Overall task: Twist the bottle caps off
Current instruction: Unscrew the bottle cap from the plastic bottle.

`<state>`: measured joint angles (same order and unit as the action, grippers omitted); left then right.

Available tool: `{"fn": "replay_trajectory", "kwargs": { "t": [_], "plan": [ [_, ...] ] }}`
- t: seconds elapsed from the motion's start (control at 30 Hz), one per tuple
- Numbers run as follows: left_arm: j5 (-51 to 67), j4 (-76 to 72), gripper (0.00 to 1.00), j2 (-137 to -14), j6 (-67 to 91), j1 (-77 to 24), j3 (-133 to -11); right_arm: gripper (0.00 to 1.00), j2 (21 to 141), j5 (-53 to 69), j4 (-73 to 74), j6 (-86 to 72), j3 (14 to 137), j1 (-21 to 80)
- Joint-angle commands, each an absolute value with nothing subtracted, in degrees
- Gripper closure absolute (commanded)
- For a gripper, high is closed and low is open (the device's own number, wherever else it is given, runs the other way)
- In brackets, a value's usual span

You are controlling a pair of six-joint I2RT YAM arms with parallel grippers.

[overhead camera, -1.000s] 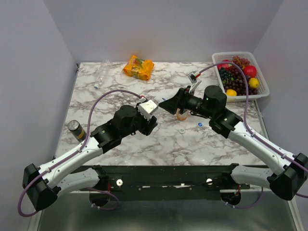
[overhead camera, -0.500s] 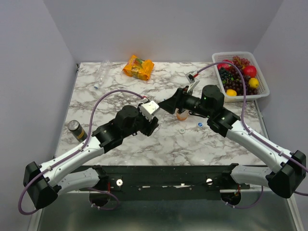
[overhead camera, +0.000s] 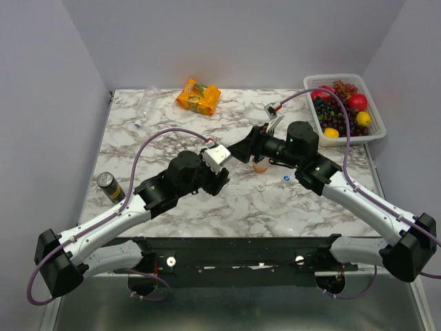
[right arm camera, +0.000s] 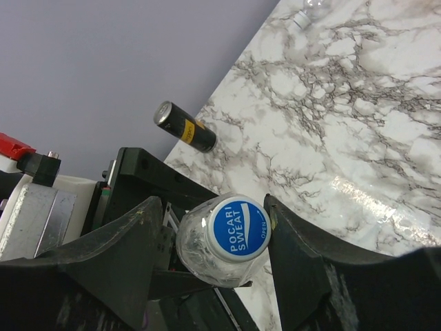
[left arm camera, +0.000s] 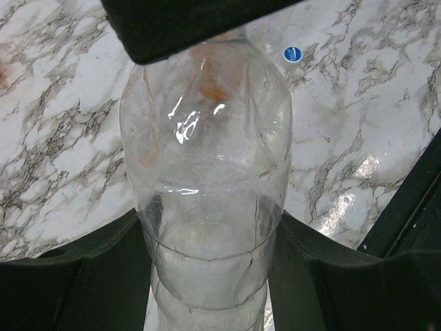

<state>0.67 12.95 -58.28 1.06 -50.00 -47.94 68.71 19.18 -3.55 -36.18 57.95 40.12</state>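
My left gripper [left arm camera: 210, 276] is shut on the body of a clear bottle [left arm camera: 207, 172] and holds it above the table. Its blue cap [right arm camera: 239, 228], printed POCARI SWEAT, is on the neck and faces the right wrist camera. My right gripper [right arm camera: 212, 214] is open around that cap: the right finger [right arm camera: 289, 248] touches its edge, the left finger [right arm camera: 131, 241] stands apart. In the top view the two grippers meet, left [overhead camera: 222, 176] and right [overhead camera: 239, 149]. The orange bottle [overhead camera: 260, 165] stands under the right arm. A loose white cap [overhead camera: 260, 185] and a loose blue cap [overhead camera: 286, 178] lie near it.
Another clear bottle [overhead camera: 145, 103] lies at the far left edge. An orange snack packet [overhead camera: 198, 95] lies at the back. A white basket [overhead camera: 375, 131] of fruit stands at the back right. A dark can [overhead camera: 109, 186] stands near the left edge.
My right gripper has moved slightly left and closer onto the capped end of the bottle. The left arm has stayed almost still with the bottle.
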Motion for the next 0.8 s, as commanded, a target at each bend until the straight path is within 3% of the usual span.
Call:
{"fn": "replay_trajectory", "kwargs": {
  "t": [0.0, 0.03, 0.17, 0.27, 0.4, 0.63, 0.77],
  "plan": [
    [1.6, 13.2, 0.67, -59.2, 0.4, -50.5, -49.1, 0.33, 68.6, 22.0, -7.4, -36.7, 60.4, 41.2],
    [1.8, 13.3, 0.67, -59.0, 0.4, -50.4, -49.1, 0.34, 68.6, 21.7, -7.4, -36.5, 60.4, 41.3],
    [5.2, 12.7, 0.67, -58.5, 0.3, -50.4, -49.0, 0.59, 68.4, 20.6, -7.4, -35.2, 60.0, 41.1],
    [10.7, 11.9, 0.67, -57.2, -1.3, -50.4, -48.6, 0.69, 68.5, 21.0, -7.3, -32.9, 59.9, 41.0],
    [21.2, 10.2, 0.67, -55.1, -1.9, -49.7, -48.0, 0.74, 68.3, 26.4, -7.5, -29.8, 59.7, 40.1],
    [42.7, 8.1, 0.66, -54.7, -1.2, -47.2, -48.2, 0.75, 66.5, 49.6, -9.8, -24.4, 57.9, 36.7],
    [51.7, 4.1, 0.66, -54.7, 2.3, -44.7, -47.7, 0.75, 63.5, 57.0, -11.4, -20.8, 54.7, 36.3]
  ]
}}
